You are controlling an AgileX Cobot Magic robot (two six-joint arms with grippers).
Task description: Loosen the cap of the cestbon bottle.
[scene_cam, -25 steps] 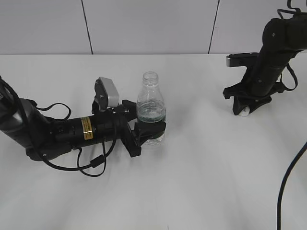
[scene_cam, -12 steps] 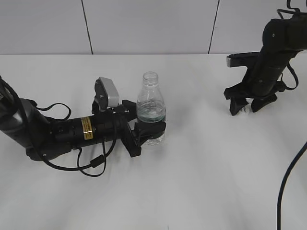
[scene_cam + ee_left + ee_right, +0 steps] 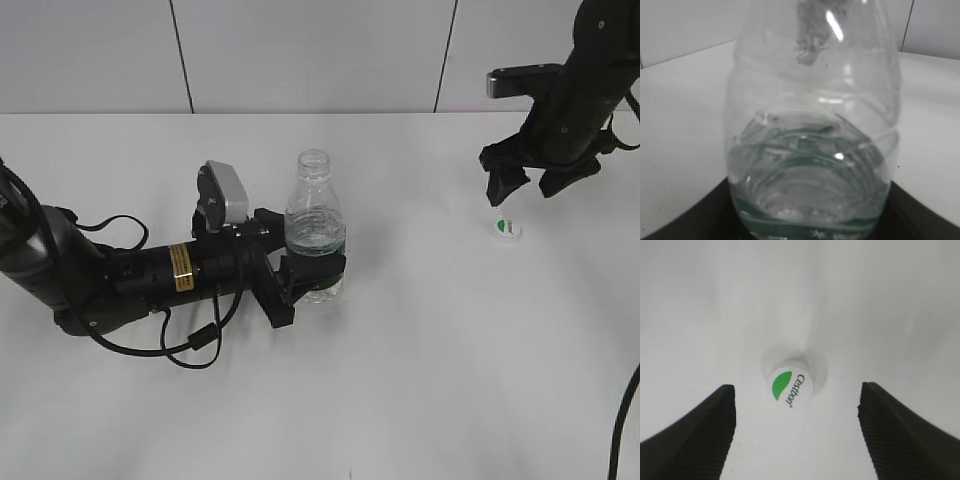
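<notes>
Clear cestbon bottle [image 3: 315, 238] uncapped, water inside

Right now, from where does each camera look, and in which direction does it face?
Exterior: from the table's front, slanting down; both arms, bottle, cap.
Left wrist: on the left arm, level, facing the bottle; dark jaw edges below.
Right wrist: above the table, looking down at the cap between open fingers.
Shared: exterior shows both objects.

Even, bright, diffuse light; shadows on the white table [image 3: 420, 380] are faint. The exterior view is sharp. Left wrist view: the bottle [image 3: 812, 130] is soft, with glare streaks at upper centre. Right wrist view: the cap [image 3: 790, 386] is sharp, the dark jaws blurred at the lower corners.
</notes>
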